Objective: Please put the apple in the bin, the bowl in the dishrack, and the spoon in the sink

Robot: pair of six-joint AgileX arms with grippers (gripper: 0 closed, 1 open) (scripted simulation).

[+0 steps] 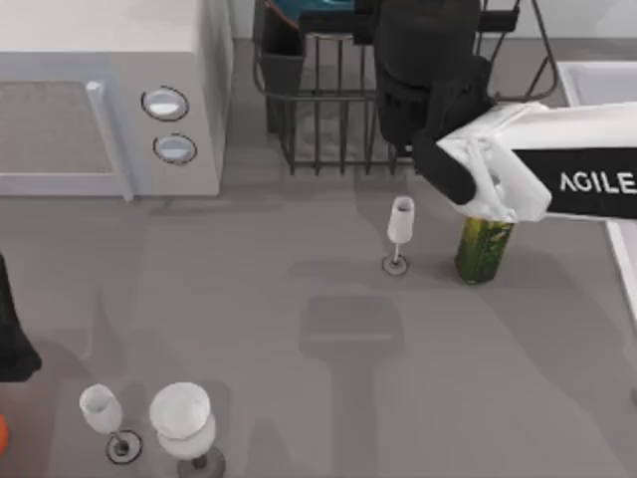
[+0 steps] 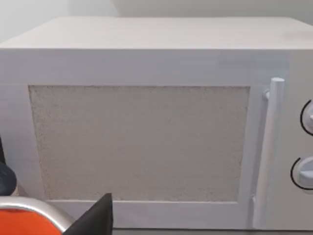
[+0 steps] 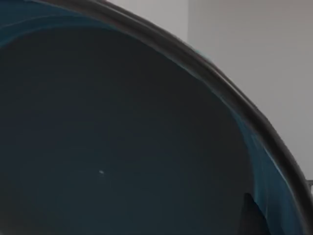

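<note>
The right gripper [image 1: 398,20] is up over the dishrack [image 1: 328,110] at the back of the table, buried under the arm's own dark wrist, so whether its fingers are spread or closed I cannot tell. Seen from the right wrist, the bowl [image 3: 122,137] sits right up against that camera, its dark teal inside and curved rim close in; from above, a sliver of teal shows at the rack's back edge by the dark utensil cup [image 1: 282,55].

Below the white arm a green bottle [image 1: 484,247] stands on the grey table [image 1: 299,329], with a small wine glass [image 1: 400,231] just beside it. The sink [image 1: 597,80] edges in at the right. The white microwave [image 1: 109,100] fills the back left. Two more glasses [image 1: 149,423] stand near the front left.

The left arm is parked at the left edge, facing the microwave door
</note>
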